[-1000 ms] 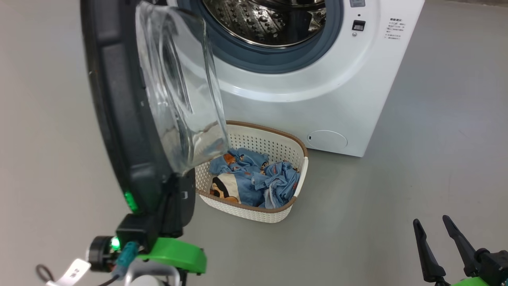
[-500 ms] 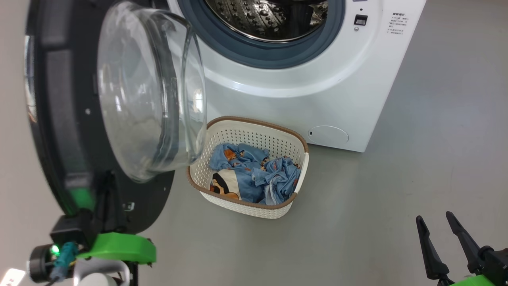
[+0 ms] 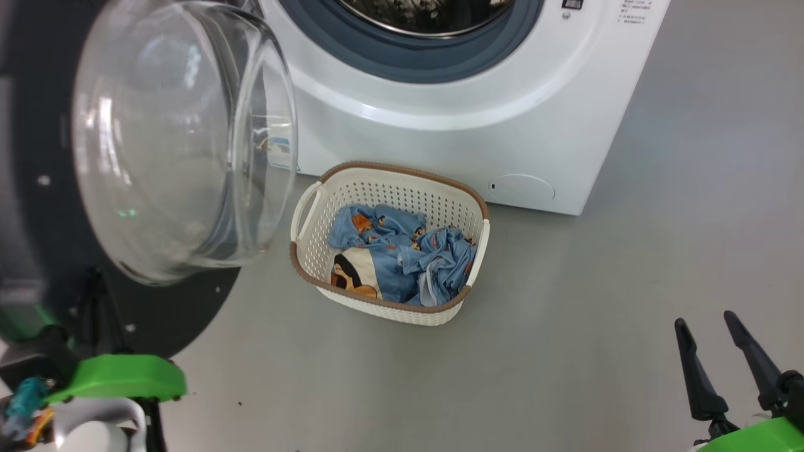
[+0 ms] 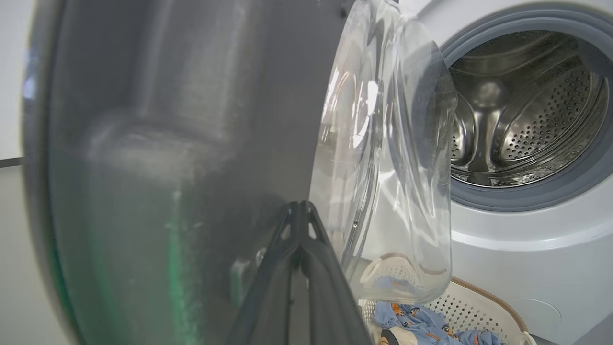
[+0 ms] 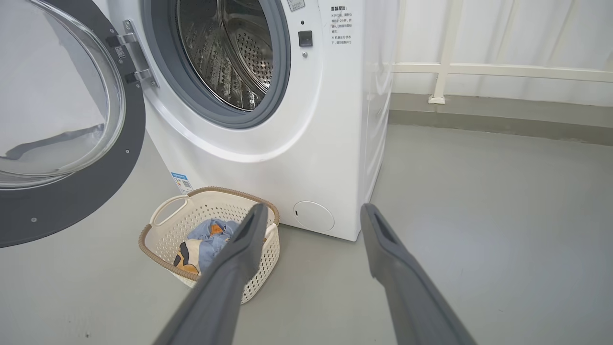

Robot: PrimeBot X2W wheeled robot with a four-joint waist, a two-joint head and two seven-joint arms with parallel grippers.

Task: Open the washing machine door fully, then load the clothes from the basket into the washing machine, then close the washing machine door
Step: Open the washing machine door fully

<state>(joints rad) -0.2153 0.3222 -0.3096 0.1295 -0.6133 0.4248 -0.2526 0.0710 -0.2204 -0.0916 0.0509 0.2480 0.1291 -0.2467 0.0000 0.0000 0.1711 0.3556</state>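
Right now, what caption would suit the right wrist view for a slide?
Open gripper faces the washer, door swung wide, clothes waiting in the basket.

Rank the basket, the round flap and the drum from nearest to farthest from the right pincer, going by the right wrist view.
1. Basket, on the floor in front of the washing machine.
2. Round white flap, low on its front panel.
3. Steel drum, higher up and set inside.
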